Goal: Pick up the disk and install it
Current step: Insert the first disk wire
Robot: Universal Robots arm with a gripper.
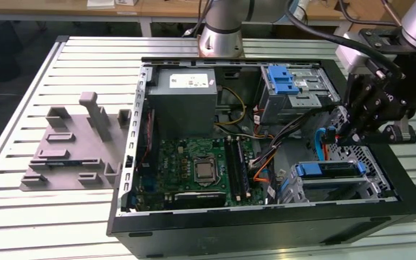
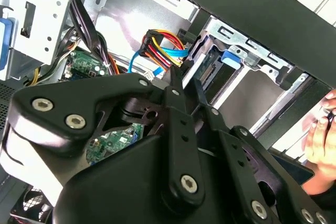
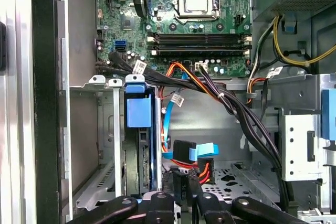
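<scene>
The disk (image 3: 139, 113) sat on edge in the drive cage (image 3: 100, 129), seemingly seated. I'd judge it stiff, weighty and shock-sensitive, best gripped by its blue carrier. The gripper (image 3: 184, 184) hovered beside it; the jaws were slightly open.

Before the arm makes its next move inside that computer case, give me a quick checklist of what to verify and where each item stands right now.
1. The disk is in the drive cage: ok, it stands in a slot with its blue tab up.
2. The gripper is off the disk: ok, it sits by the cable plugs instead.
3. Plugs joined to the disk: cannot tell.
4. Cables out of the gripper's way: not ok, they cross the bay close by it.
5. A person's hand away from the case: not ok, it is close beside the case wall.
</scene>
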